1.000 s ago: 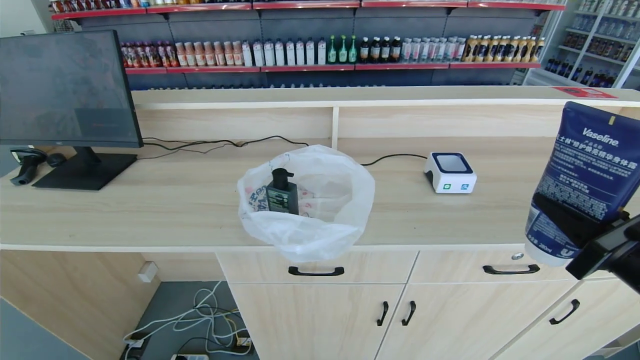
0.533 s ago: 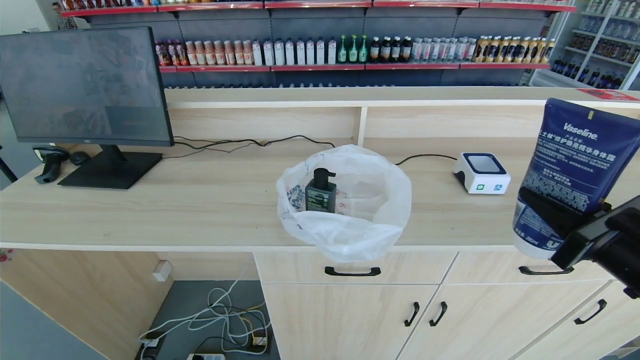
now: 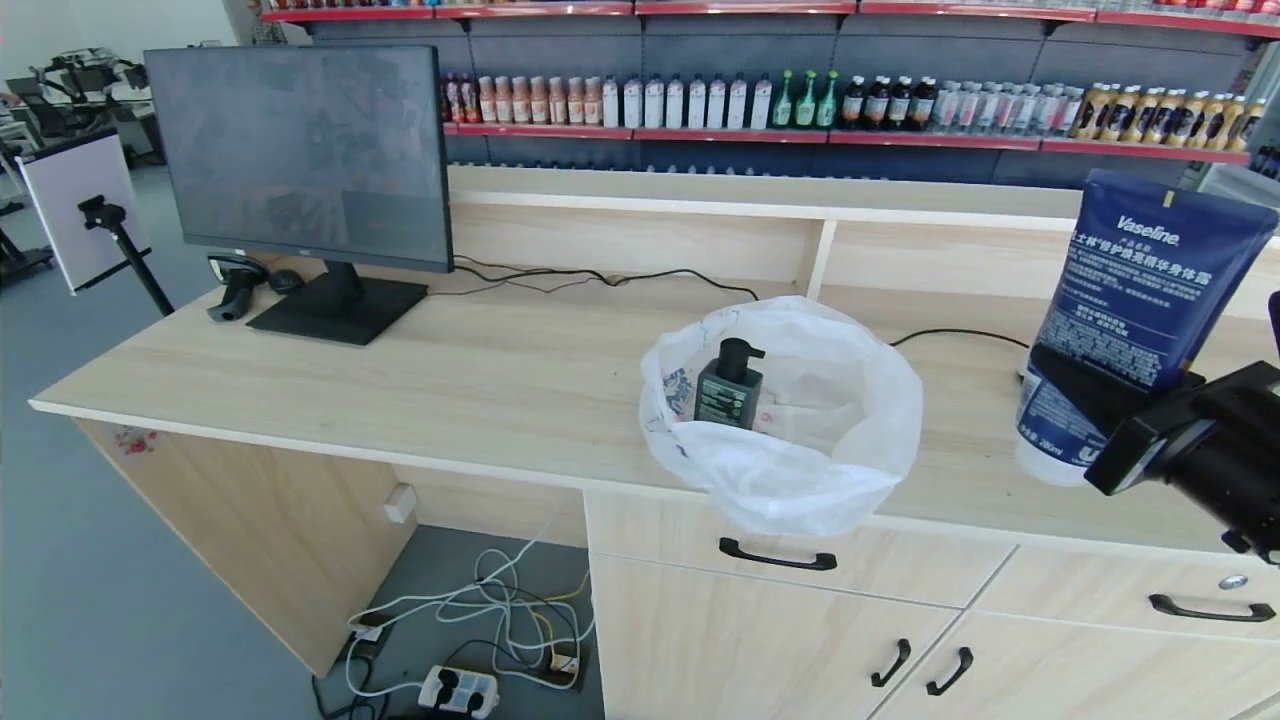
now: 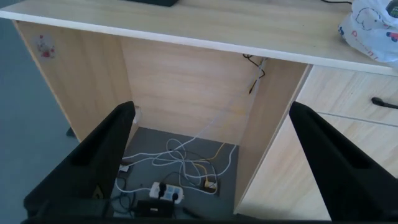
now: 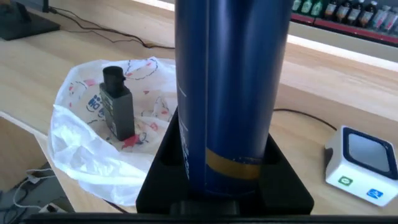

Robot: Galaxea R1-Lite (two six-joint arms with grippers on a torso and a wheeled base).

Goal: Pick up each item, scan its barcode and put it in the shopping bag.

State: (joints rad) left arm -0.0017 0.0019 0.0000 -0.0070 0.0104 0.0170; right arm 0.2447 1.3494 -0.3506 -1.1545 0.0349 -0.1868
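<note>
Now, left to right. Left gripper (image 4: 212, 107): jaws spread wide, nothing between them. It hangs low in front of the open bay under the counter (image 3: 480, 370), where loose cables (image 4: 180, 152) and a power strip (image 4: 163, 190) lie on the floor.

Counter, left end: dark monitor (image 3: 300, 150) upright on its stand. A black handheld scanner (image 3: 232, 295) lies just beside the stand's left edge. A black cable (image 3: 600, 275) runs along the back of the counter top from behind the monitor toward the middle.

Right of centre: white shopping bag (image 3: 790, 450), mouth open, at the counter's front edge. Its lower part slumps over the edge above a drawer handle. Inside it: one dark pump bottle (image 3: 728, 385), upright, on the bag's left side.

Further right: right gripper (image 3: 1110, 400), clenched on a blue tube (image 3: 1140, 290), gripping the tube's lower half from both sides. The tube is held white cap down and flat sealed end up, its top leaning slightly to the right. It is apart from the bag, on the bag's right. Whether the cap touches the counter: cannot tell.

Right wrist view: small white barcode scanner box (image 5: 362, 163), dark window facing up. It sits on the counter on the far side of the tube from the bag, with a black lead running to it.

Back wall: shelves (image 3: 800, 135) carrying rows of bottles
</note>
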